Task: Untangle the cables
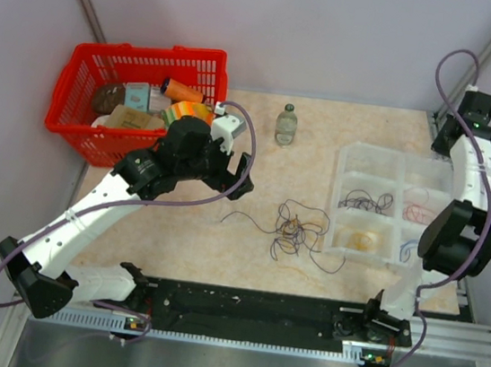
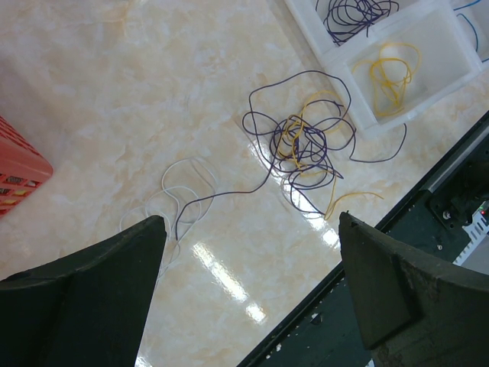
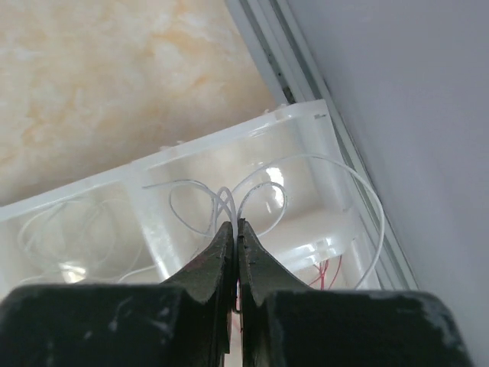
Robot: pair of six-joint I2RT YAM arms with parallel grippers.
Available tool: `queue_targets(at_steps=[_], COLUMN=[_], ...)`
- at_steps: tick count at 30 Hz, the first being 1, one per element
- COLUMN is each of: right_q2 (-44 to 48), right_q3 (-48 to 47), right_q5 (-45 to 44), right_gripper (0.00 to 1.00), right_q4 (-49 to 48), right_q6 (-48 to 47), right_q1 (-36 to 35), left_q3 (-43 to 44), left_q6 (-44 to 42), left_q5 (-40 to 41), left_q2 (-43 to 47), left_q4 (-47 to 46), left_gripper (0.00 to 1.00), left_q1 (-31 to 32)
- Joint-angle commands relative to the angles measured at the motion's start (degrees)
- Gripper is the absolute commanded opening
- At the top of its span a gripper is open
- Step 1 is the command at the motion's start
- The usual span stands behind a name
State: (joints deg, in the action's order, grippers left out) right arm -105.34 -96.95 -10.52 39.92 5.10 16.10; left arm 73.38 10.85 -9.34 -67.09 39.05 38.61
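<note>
Your right gripper is pinched fully together on the white cable. Its loops fan out from the tips above the corner compartment of the clear tray. I judge this to be the sorting step for that strand. Keep the pinch firm and travel straight up or down, not sideways. One wide loop arcs out toward 3 o'clock, close to the tray's outer wall, and could hook the rim. A red cable shows in the cell next to it, so don't rake through it.

Your left gripper hangs spread wide and empty over the table. The tangle of purple and yellow cables lies at its 1 o'clock, and a loose pale strand lies just ahead.

The tray corner sits tight against the side rail and the wall at 3 o'clock, so there is little room there. Swing out toward 9 o'clock, where the table lies open. Seen from above, the red basket at 10 o'clock and the bottle at 12 o'clock stand well apart from the tangle.
</note>
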Motion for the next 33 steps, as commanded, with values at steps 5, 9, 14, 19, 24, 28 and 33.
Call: queue_targets(at_steps=[5, 9, 14, 19, 24, 28, 33], right_q2=[6.5, 0.9, -4.2, -5.3, -2.6, 2.8, 11.5], right_q3=[3.2, 3.1, 4.0, 5.1, 3.7, 3.3, 8.0], right_q5=[9.6, 8.6, 4.8, 4.9, 0.8, -1.9, -0.4], right_gripper=[0.0, 0.0, 0.0, 0.22, 0.6, 0.86, 0.89], right_q4=[1.6, -0.2, -2.3, -2.3, 0.6, 3.7, 4.7], right_q6=[6.0, 11.8, 14.1, 13.3, 10.9, 10.7, 11.9], right_q1=[-9.5, -14.0, -14.1, -14.3, -15.7, -22.1, -33.3], left_q3=[0.1, -4.0, -3.7, -3.8, -4.4, -9.3, -12.5], left_q6=[0.4, 0.8, 0.6, 0.7, 0.7, 3.1, 10.7], left_q5=[0.3, -1.0, -0.5, 1.4, 5.4, 8.8, 15.3], left_q2=[0.4, -3.5, -3.0, -2.0, -0.9, 0.9, 3.7], left_q4=[-1.6, -5.6, -4.6, -4.1, -5.8, -10.0, -10.7], left_gripper=[0.98, 0.98, 0.98, 0.98, 0.98, 0.98, 0.98], left_q1=[-0.2, -6.8, -6.7, -6.9, -6.8, -7.5, -13.6])
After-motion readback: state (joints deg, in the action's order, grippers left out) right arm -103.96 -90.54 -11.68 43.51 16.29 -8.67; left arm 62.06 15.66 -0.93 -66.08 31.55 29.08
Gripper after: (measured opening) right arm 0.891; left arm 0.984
